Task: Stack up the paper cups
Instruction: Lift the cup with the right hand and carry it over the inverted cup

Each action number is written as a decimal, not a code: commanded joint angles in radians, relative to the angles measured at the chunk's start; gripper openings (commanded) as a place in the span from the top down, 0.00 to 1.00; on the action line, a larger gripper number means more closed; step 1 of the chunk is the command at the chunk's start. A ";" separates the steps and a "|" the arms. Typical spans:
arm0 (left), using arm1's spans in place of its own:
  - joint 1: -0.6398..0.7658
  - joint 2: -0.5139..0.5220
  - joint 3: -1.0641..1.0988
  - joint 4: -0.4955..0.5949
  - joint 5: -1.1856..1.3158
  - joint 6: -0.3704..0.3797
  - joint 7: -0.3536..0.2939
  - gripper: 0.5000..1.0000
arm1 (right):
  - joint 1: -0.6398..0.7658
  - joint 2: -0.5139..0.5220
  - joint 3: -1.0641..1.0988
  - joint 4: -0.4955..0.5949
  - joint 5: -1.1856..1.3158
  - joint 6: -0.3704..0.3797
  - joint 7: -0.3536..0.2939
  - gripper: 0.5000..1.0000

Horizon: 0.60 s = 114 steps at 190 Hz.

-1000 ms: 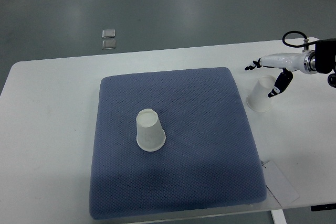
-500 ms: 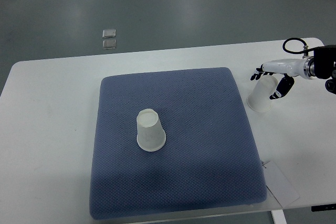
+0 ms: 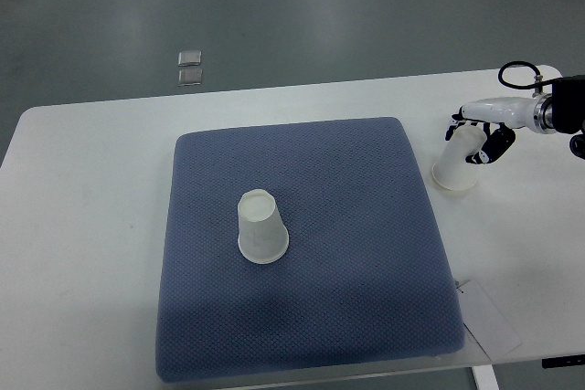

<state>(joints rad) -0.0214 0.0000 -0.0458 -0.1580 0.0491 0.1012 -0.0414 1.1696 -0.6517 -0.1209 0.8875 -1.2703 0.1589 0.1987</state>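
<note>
1. At the right edge of the white surface, the right robot hand reaches in from the picture's right side, its white arm ending in dark fingers.
2. The hand is wrapped around an upside-down paper cup, with fingers on both sides of the cup's upper part; whether the grip is fully tight cannot be told from this view.
3. This cup stands on the bare surface just beside the right edge of the blue mat, its wide rim down and its body leaning a little toward the hand.
4. A second paper cup stands upside down on the mat, left of the mat's middle and well apart from the first cup and the hand.
5. The mat lies in the middle of the surface, covering most of its depth.
6. A white card lies on the surface at the mat's lower right corner.
7. Two small clear squares lie on the grey floor beyond the far edge of the surface.
</note>
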 commanded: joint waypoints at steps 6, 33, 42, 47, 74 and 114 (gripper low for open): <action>0.000 0.000 0.000 0.000 0.000 0.000 0.000 0.00 | 0.076 -0.009 0.067 0.030 0.016 0.021 0.018 1.00; 0.000 0.000 0.000 0.000 0.000 0.000 0.000 0.00 | 0.160 -0.062 0.170 0.165 0.025 0.111 0.018 1.00; 0.000 0.000 0.000 0.000 0.000 0.000 0.000 0.00 | 0.168 -0.065 0.175 0.176 0.025 0.119 0.018 1.00; 0.000 0.000 0.001 0.000 0.000 0.000 0.000 0.00 | 0.197 -0.069 0.191 0.229 0.025 0.149 0.018 1.00; 0.000 0.000 0.000 0.000 0.000 0.000 0.000 0.00 | 0.260 -0.057 0.204 0.340 0.029 0.182 0.019 1.00; 0.000 0.000 0.000 0.000 0.000 0.000 0.000 0.00 | 0.303 0.026 0.204 0.406 0.052 0.211 0.018 1.00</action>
<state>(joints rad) -0.0214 0.0000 -0.0458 -0.1580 0.0491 0.1012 -0.0414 1.4606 -0.6676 0.0828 1.2765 -1.2225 0.3574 0.2172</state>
